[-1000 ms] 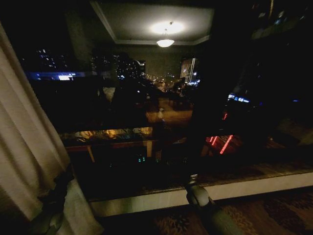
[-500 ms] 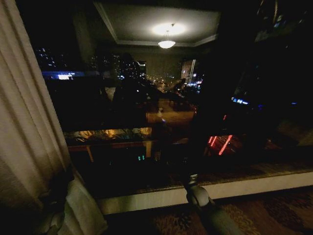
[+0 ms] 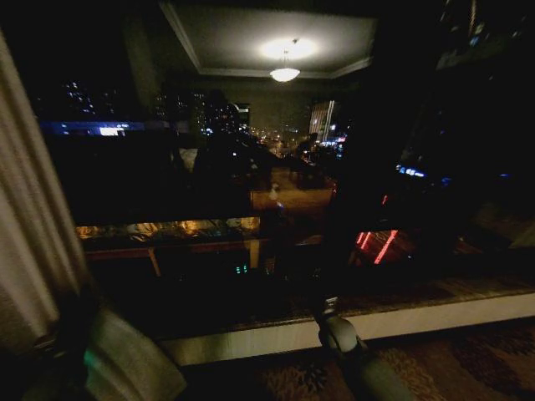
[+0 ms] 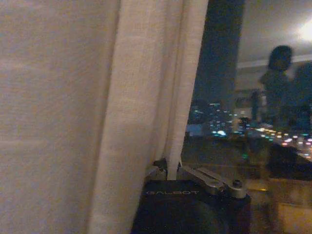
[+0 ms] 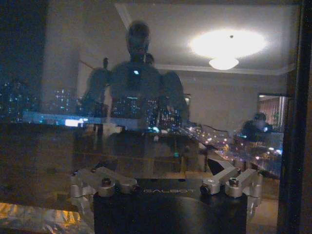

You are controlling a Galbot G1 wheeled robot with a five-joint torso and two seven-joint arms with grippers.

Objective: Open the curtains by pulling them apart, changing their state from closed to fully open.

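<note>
- Spanning most of the head view, a dark window (image 3: 251,167) shows night city lights and mirrors the room's ceiling lamp (image 3: 284,73); in the right wrist view the same glass carries the robot's own dim reflection (image 5: 139,73).
- Gathered at the far left of the head view, the curtains (image 3: 29,225) hang as a cream-white, pleated panel beside the bare glass, and the fabric bunches outward low down near the left arm. In the left wrist view the cloth covers the greater part of the picture, with vertical folds running down to the gripper.
- Running below the window, a pale sill (image 3: 435,313) crosses the head view from the lower left toward the right edge, with patterned carpet (image 3: 468,359) beneath it.
- Reaching up from the bottom centre of the head view, the right arm ends in the right gripper (image 3: 328,307), level with the sill and well apart from the curtains; in the right wrist view its fingers (image 5: 243,185) stand spread wide before the glass, with nothing between them.
- Sitting low at the left of the head view, the left gripper (image 4: 171,171) is pressed together on a narrow fold at the curtain's edge, which rises straight up from between its jaws in the left wrist view.
</note>
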